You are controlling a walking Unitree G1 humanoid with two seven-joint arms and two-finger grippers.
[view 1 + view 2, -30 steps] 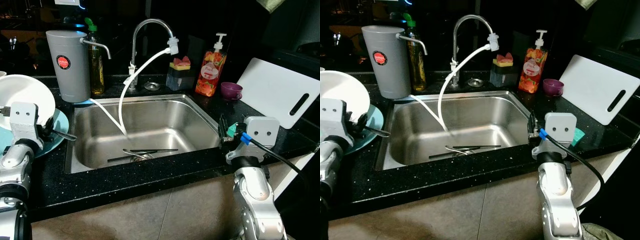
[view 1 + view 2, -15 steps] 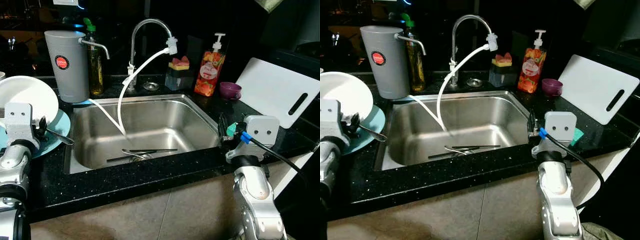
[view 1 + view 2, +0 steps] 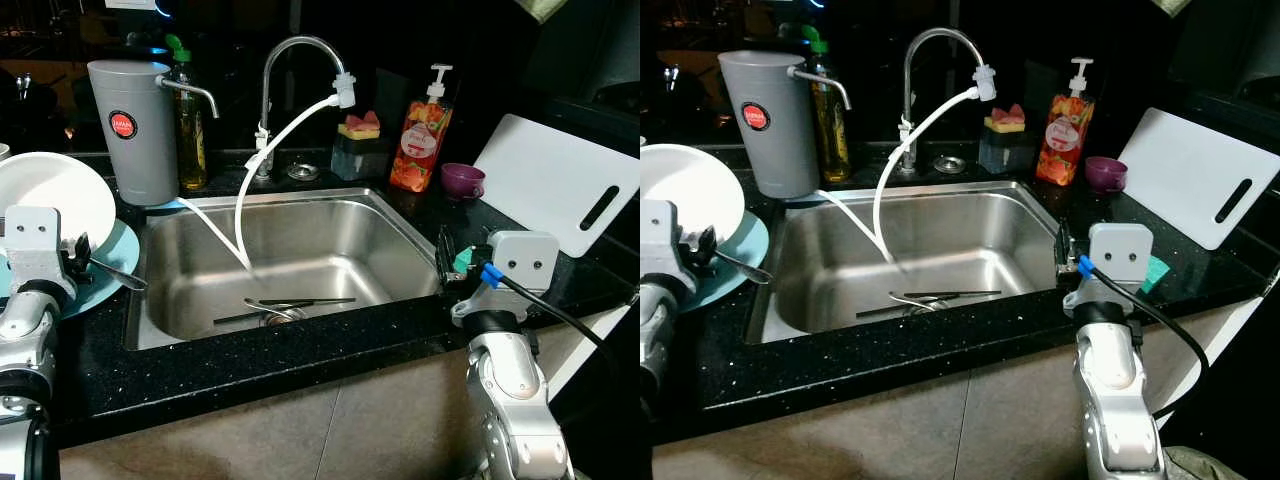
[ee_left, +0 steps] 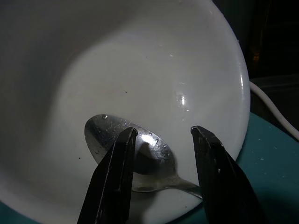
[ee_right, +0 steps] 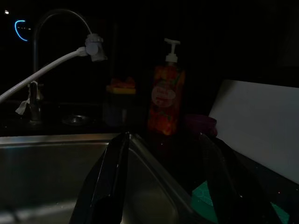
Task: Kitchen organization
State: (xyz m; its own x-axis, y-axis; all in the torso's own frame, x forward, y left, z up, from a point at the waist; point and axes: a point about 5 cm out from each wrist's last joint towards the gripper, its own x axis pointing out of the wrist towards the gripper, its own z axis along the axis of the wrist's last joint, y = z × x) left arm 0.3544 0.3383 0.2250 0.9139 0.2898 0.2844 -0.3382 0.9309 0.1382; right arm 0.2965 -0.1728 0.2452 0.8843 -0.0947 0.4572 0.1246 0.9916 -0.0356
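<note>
A white bowl [image 3: 50,190] leans on a teal plate [image 3: 122,246] on the black counter left of the sink. A metal spoon [image 4: 154,149] lies in the bowl, its handle [image 3: 122,276] sticking out toward the sink. My left gripper [image 4: 163,133] is open, its two black fingers standing astride the spoon's head just in front of the bowl. My right gripper [image 3: 441,262] is open and hovers over the right rim of the steel sink [image 3: 390,215]. Some cutlery [image 3: 290,304] lies by the sink's drain.
A grey water filter jug [image 3: 135,130] and a green-capped bottle [image 3: 190,120] stand behind the sink at the left. The faucet [image 3: 300,48] carries a white hose [image 3: 270,150]. To the right are a sponge holder [image 3: 360,145], a soap dispenser [image 3: 420,135], a purple cup [image 3: 463,181] and a white cutting board [image 3: 560,190].
The left gripper has drawn slightly to the left at the bowl, and the spoon's handle has dipped a little. The right arm has stayed still.
</note>
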